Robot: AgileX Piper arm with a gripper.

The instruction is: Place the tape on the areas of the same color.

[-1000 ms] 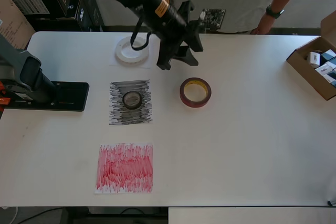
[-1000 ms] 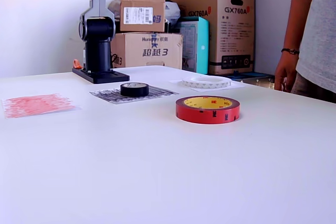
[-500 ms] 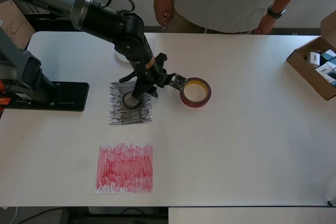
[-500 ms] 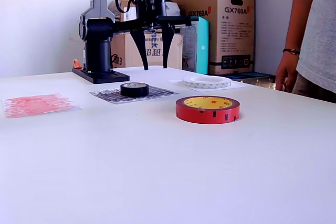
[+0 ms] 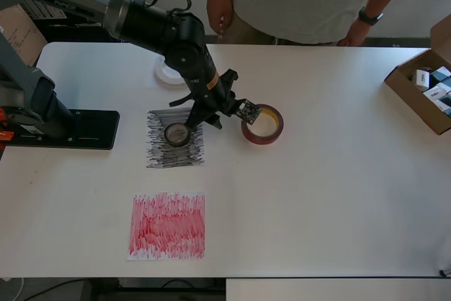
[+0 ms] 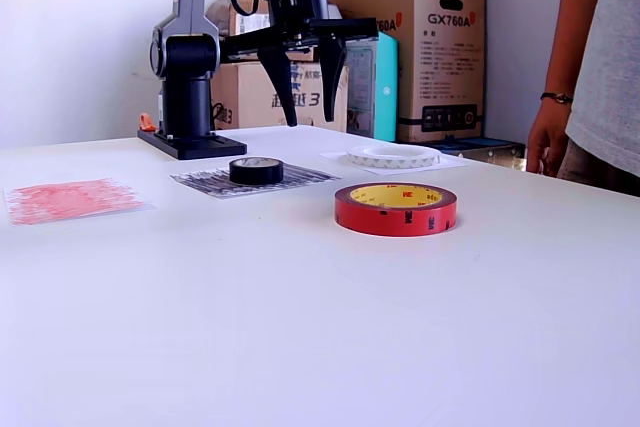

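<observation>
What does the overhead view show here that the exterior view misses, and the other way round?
Only the overhead view shows the carton of small boxes. Only the exterior view shows the open gripper hanging well above the table, and the stacked cardboard boxes behind. Both show the black roll on the black sheet, the white ring on white paper, and the red roll on bare table.

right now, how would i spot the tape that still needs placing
On the white table, look beside the black scribbled sheet, toward the overhead view's right. The red roll lies there on bare tabletop, just right of the open claw. Unlike the black roll and white ring, it rests on no sheet.
</observation>
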